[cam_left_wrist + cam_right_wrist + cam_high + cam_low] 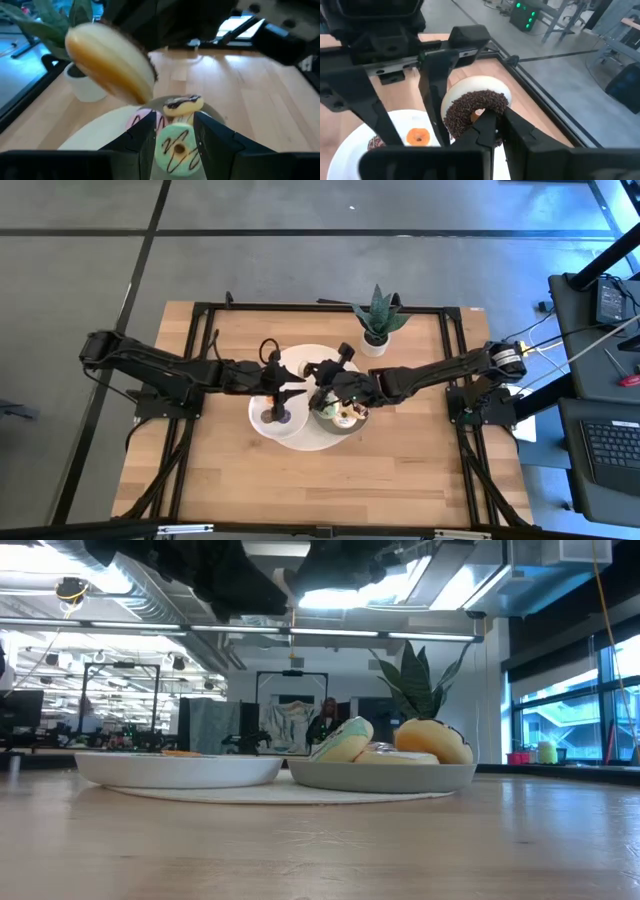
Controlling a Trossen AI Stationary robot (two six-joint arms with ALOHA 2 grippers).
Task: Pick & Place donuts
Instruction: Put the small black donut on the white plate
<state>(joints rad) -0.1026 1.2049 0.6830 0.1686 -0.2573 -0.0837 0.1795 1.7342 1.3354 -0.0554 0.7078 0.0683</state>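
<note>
Right wrist view: unlabelled chocolate donut (475, 111) in right gripper (487, 127)

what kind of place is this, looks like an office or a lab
Probably a robotics lab in an open-plan office: exposed ceiling ducts, rows of desks with monitors behind the wooden table, and a laptop on a bench beside the rig.

Two shallow plates sit side by side on the wooden table (320, 850), the grey plate (380, 777) heaped with donuts (432, 740), a leafy plant (420, 680) behind.
</note>
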